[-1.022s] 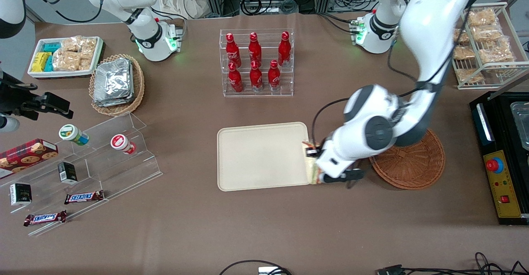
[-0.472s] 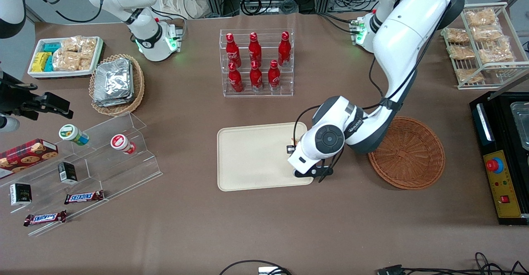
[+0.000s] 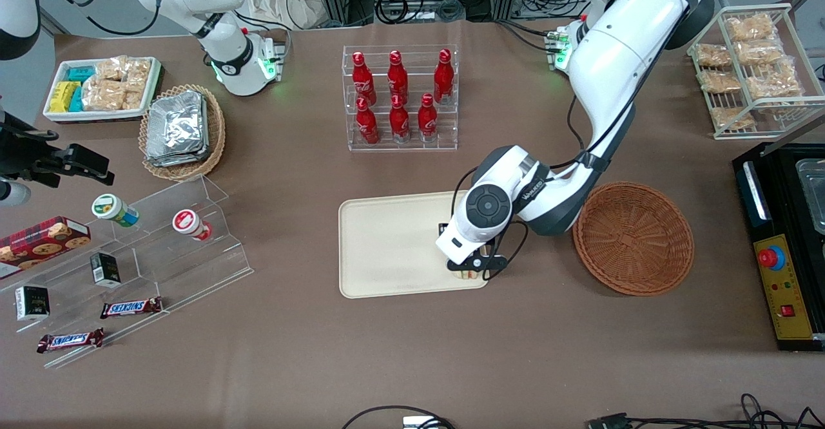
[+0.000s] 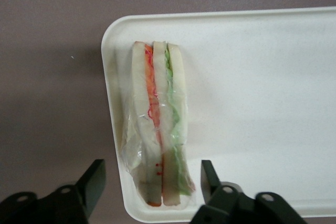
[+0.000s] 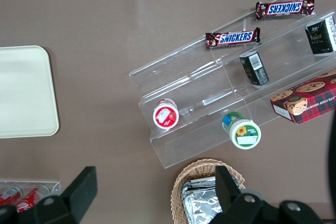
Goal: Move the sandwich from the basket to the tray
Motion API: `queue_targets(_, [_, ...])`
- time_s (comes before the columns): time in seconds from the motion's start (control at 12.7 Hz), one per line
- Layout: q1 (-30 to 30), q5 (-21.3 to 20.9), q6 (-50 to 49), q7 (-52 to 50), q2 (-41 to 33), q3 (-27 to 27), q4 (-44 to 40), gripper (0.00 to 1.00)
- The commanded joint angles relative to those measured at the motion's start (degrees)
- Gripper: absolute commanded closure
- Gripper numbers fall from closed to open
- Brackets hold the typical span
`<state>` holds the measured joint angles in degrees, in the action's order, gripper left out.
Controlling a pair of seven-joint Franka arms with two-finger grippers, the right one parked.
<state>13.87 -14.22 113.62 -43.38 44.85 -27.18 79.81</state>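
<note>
The sandwich [image 4: 160, 124], a clear-wrapped wedge with orange-red and green layers, stands on its edge on the cream tray [image 4: 262, 103] at its corner nearest the basket. In the front view only its end [image 3: 469, 275] shows under my wrist, on the tray [image 3: 387, 242]. My left gripper [image 4: 152, 174] [image 3: 469, 265] hovers over it, open. The fingers [image 4: 93, 187] stand wide on either side of the sandwich without touching it. The reddish-brown wicker basket [image 3: 635, 239] sits beside the tray, toward the working arm's end, with nothing in it.
A clear rack of red bottles [image 3: 399, 97] stands farther from the front camera than the tray. A clear stepped shelf [image 3: 161, 248], a tan basket of foil packs [image 3: 182, 129] and a white snack tray [image 3: 103, 87] lie toward the parked arm's end. A black control box [image 3: 783, 242] sits past the basket.
My arm has swung from the gap between basket and tray to over the tray's corner. The sandwich, carried at the tray's edge a second ago, now rests on the tray.
</note>
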Motion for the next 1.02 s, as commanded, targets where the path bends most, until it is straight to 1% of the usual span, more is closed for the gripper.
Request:
queue_targets(0.0, [-0.8, -1.2, -1.8, -1.2, -2.2, 0.1, -1.5, 0.00])
queue_targets(0.16, [-1.5, -0.9, -5.9, -2.8, -5.6, 0.1, -1.4, 0.00])
queue_targets(0.24, [-1.7, -1.0, -8.7, -5.5, -7.8, 0.1, -1.1, 0.00])
queue_targets(0.39, [-4.1, -0.3, -12.4, -6.1, -12.5, 0.0, 1.7, 0.00])
queue_targets(0.55, [-6.0, 0.2, -10.4, -6.4, -20.2, -0.1, 11.5, 0.00])
queue_targets(0.63, [-8.0, 1.3, -8.4, -6.1, -24.9, -0.2, 17.9, 0.00])
queue_targets(0.71, [-9.9, 3.8, -4.9, -5.5, -29.9, -0.4, 24.1, 0.00])
queue_targets(0.79, [-10.2, 5.2, -3.8, -2.9, -33.7, -0.2, 28.0, 0.00])
queue_targets(0.94, [-13.4, 5.5, -4.8, 5.3, -38.5, -0.2, 31.6, 0.00])
